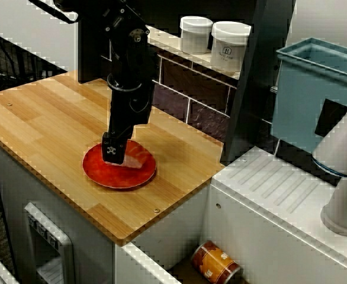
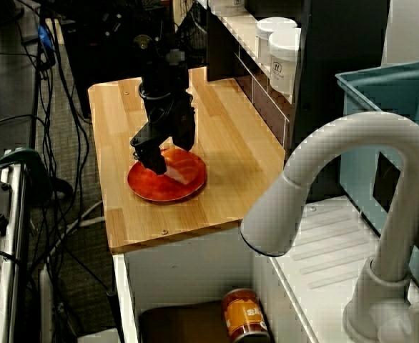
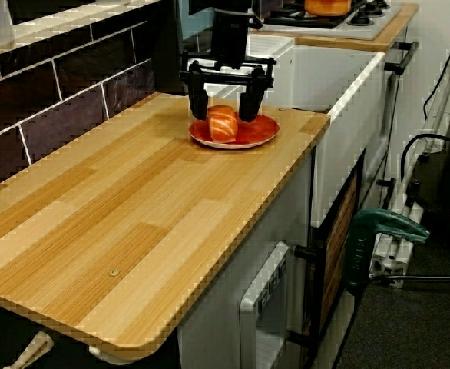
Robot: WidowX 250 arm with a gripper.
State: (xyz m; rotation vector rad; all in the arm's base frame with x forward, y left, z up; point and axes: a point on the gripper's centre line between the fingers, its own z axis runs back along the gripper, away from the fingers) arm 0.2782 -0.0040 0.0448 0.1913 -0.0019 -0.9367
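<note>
The gripper hangs low over a red plate at the far end of the wooden counter, its jaws spread wide. In the view along the counter, two black fingers stand on either side of a piece of sushi, orange with white stripes. A gap shows between each finger and the sushi, so nothing is pinched. The sushi lies on the plate, about at its middle. The fingertips sit near the level of its top, but I cannot tell whether they reach lower or whether the sushi lies right between them or a little in front. In the view from above, the black arm comes straight down and hides part of the plate, and the sushi shows as a pale pink block just right of the nearer finger. The view past the tap shows the same, with the sushi on the plate close beside the gripper. Two white jars stand on a ledge above the dark tiles behind the counter. A blue tub sits to the right, a white tap curves in the foreground, and a can lies on its side below the counter's end. A green clamp sits low beside the cabinet.
</note>
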